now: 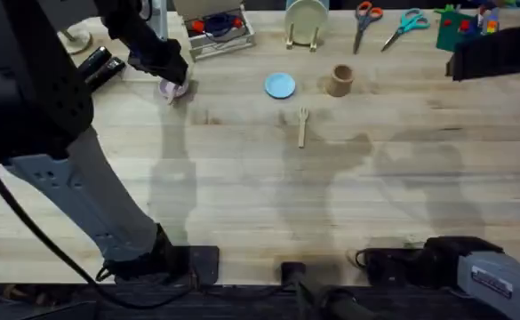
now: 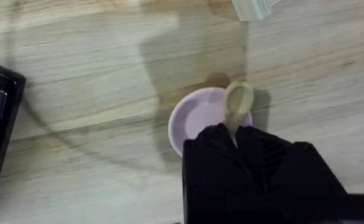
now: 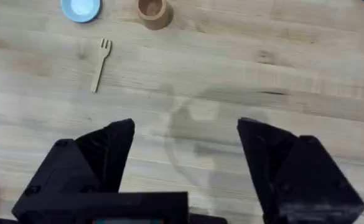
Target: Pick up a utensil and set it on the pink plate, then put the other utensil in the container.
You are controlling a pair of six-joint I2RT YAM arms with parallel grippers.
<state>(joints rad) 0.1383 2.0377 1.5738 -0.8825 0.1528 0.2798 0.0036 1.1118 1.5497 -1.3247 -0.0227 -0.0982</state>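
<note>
— What has the left gripper (image 2: 234, 140) got?
— Its black fingers pinch a pale wooden spoon (image 2: 237, 106) over the small round pink plate (image 2: 191, 121).
— The right gripper (image 3: 185, 146)?
— Spread wide, holding nothing. The light-wood fork (image 1: 302, 125) lies near the tan ribbed cylindrical container (image 1: 340, 80).

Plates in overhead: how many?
3: pink plate under the left gripper, blue plate mid-table, green plate upright in a rack at the back.

Pale wooden spoon (image 2: 238, 102) in my left gripper (image 2: 234, 140), bowl over pink plate (image 2: 197, 121); fork (image 1: 302, 126) flat near upright tan container (image 1: 340, 80)
</note>
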